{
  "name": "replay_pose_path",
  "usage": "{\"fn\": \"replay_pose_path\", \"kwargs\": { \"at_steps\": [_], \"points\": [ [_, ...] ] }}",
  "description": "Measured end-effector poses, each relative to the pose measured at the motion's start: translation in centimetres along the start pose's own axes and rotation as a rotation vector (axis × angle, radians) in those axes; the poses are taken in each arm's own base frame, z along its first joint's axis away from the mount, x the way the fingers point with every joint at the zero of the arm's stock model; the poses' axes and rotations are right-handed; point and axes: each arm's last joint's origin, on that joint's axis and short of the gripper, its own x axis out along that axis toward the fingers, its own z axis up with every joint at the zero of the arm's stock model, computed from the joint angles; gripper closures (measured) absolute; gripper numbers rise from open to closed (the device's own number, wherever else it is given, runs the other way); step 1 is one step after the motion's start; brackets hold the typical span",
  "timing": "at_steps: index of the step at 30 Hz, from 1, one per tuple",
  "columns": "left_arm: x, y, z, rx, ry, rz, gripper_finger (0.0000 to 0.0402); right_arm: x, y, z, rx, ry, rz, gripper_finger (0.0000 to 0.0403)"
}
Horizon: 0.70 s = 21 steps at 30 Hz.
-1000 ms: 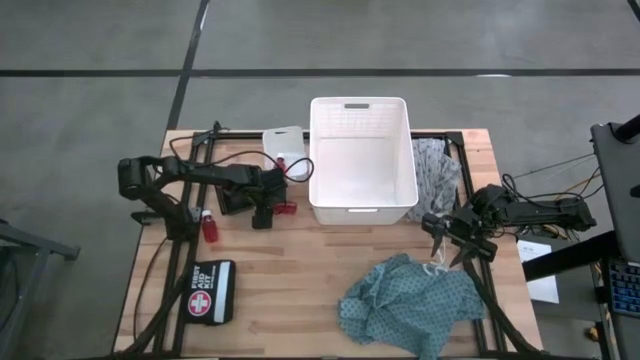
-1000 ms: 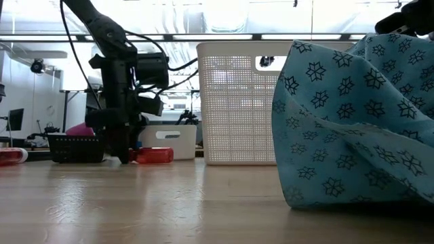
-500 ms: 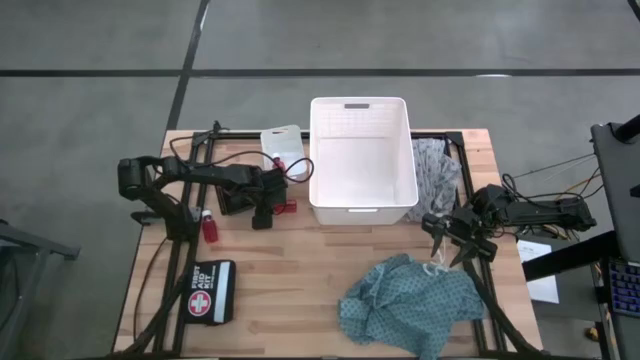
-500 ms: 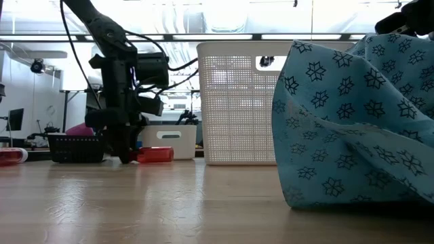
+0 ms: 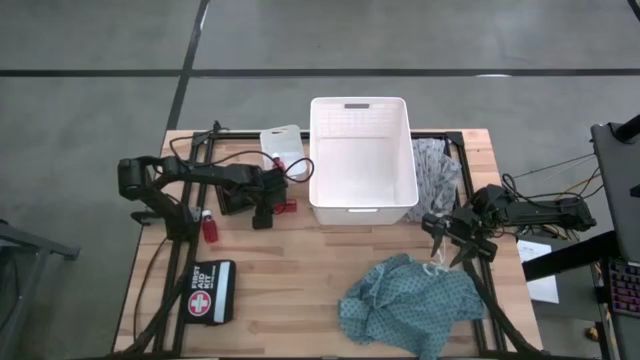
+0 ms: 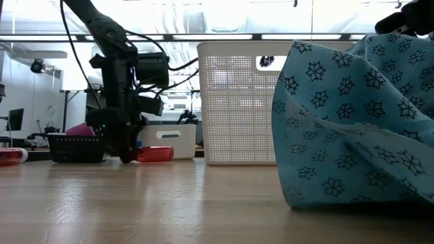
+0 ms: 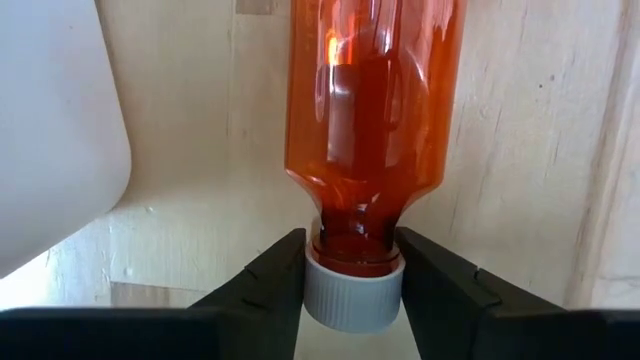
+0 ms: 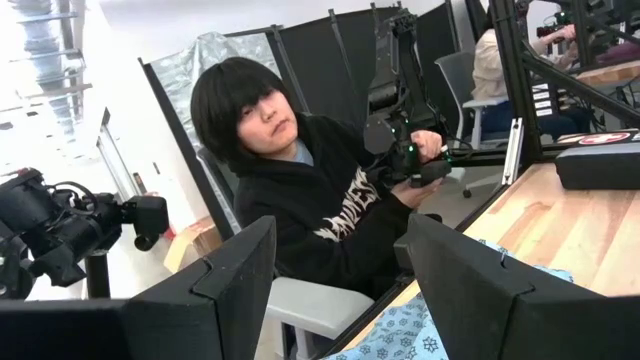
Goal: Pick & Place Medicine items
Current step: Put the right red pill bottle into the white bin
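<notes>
A small red bottle (image 5: 285,207) with a white cap lies on its side on the wooden table, just left of the white basket (image 5: 362,205). My left gripper (image 5: 266,212) points down and is shut on it. The left wrist view shows the bottle's orange-red body (image 7: 372,100). A second red bottle (image 5: 209,227) lies farther left. My right gripper (image 5: 446,240) waits open at the table's right edge with nothing between its fingers (image 8: 215,290). A teal cloth (image 5: 410,300) lies near the front and a grey cloth (image 5: 437,170) lies right of the basket. My left gripper pinches the bottle's white cap (image 7: 352,296) between its two fingers (image 7: 268,282), one on either side. The fingers come from above, pointing down, and lie across the bottle. The bottle lies on its side on the table (image 6: 154,154), its body reaching toward the basket.
A black first aid pouch (image 5: 210,290) lies at the front left. A small white container (image 5: 283,145) stands behind the left gripper, with a dark tray (image 6: 76,148) beside it. A person (image 8: 300,200) sits beyond the table in the right wrist view.
My left gripper has shut on the cap of the red bottle without shifting its place. The bottle still lies on the table.
</notes>
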Motion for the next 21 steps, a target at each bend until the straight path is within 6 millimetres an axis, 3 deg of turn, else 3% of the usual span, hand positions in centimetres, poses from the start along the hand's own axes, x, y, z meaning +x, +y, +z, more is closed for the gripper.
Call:
{"fn": "replay_pose_path", "kwargs": {
  "at_steps": [13,21],
  "points": [
    [-1.1,-0.6,0.1,-0.002,-0.042,-0.002,0.0254,0.0,0.0,0.0,0.0,0.0,0.0,0.0179],
    [-2.8,-1.8,0.3,0.033,-0.111,0.015,0.0254,0.0,0.0,0.0,0.0,0.0,0.0,0.0179]
  ]
}}
